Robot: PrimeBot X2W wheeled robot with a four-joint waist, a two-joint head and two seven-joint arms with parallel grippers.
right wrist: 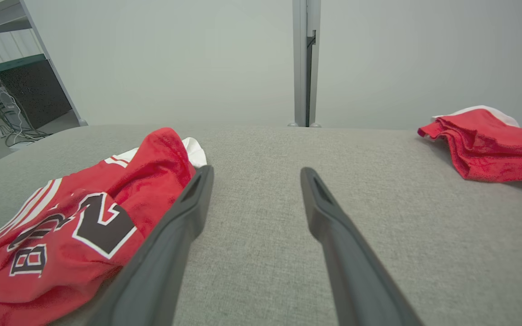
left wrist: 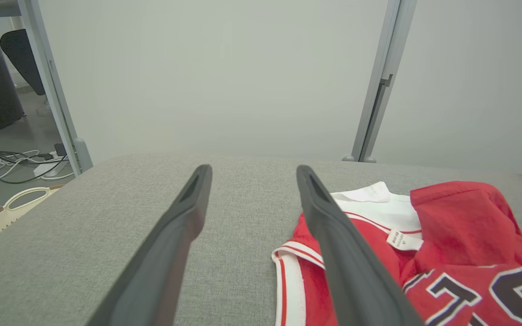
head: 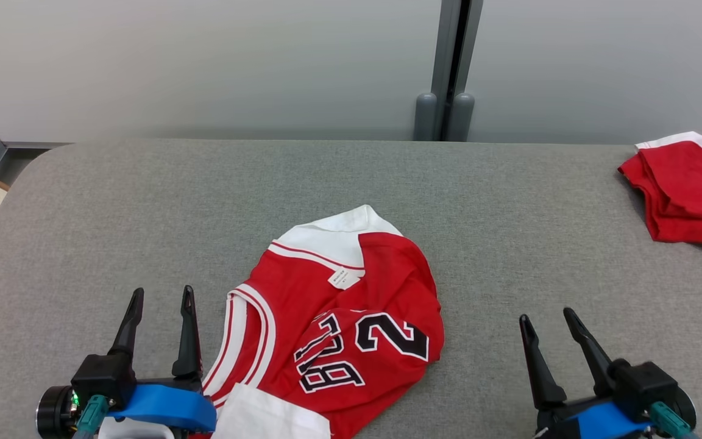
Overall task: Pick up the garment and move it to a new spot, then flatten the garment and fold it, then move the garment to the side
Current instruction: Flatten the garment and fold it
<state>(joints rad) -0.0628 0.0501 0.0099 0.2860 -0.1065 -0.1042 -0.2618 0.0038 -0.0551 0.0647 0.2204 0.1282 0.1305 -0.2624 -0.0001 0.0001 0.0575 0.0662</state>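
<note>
The big grey cloth-covered desk (head: pixel 113 201) takes up most of the head view. It is wide and flat, so I think it is a good place to spread clothes out.

The red sports jersey with white trim and black letters (head: pixel 387 286) lies on the desk, from the middle down toward 6 o'clock, close to the robot. It is bunched up, with one side flopped over the other. It needs lifting and smoothing before any fold can be made. I think it sits there because both arms can reach it.

A folded pile of red cloth with a white edge (head: pixel 686 195) rests far off at 2 o'clock, well apart from the jersey. It looks put aside, out of the way of the work.

The left tool (head: pixel 163 291) is at 7 o'clock, just beside the jersey's striped edge. It does not touch the cloth. Its two dark fingers are spread wide and pinch nothing. The right tool (head: pixel 546 314) is at 5 o'clock, near the jersey but apart from it, over bare desk. Its fingers are spread wide too, with nothing in them. One tool waits on each side, so I think they are ready to grab the jersey.

A small white label (head: pixel 345 278) shows by the collar, so the inside of the neck faces up.
</note>
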